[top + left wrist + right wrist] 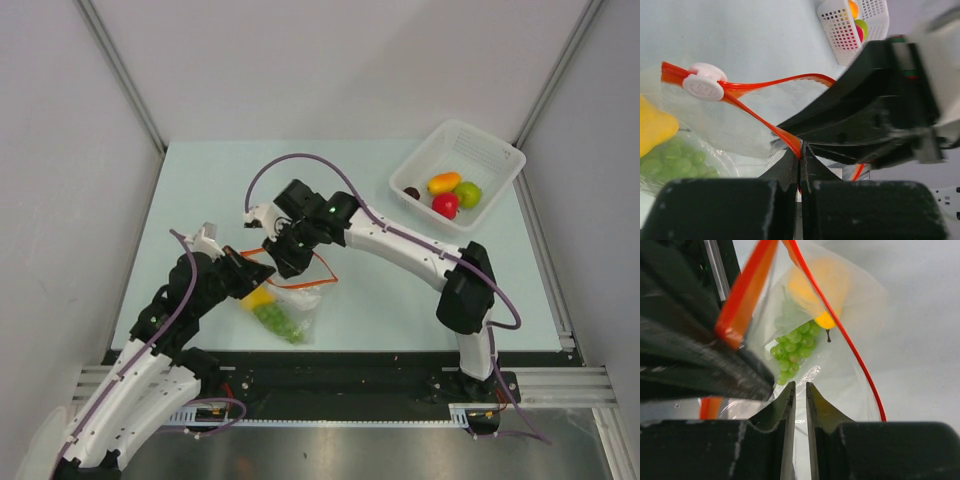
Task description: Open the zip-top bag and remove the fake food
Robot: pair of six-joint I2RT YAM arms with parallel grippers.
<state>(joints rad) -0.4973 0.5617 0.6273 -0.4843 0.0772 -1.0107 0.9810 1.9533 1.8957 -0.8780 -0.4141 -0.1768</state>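
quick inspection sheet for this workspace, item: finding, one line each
surface: pale green table, no spills seen
job's things: bag open near the arms, grapes and pear inside; three fruits in basket
clutter: small dark item in basket, unclear what
grippers: left gripper shut on zip strip; right gripper nearly shut, empty
cables: purple cables along both arms, off the bag
surroundings: white walls, metal rail at near edge

The left arm (130, 385) and right arm (400, 238) have white shells and black joints, each trailed by a purple cable (300, 160). A green light (330, 210) glows on the right wrist. Gripper fingers (775, 415) are black and wedge-shaped.
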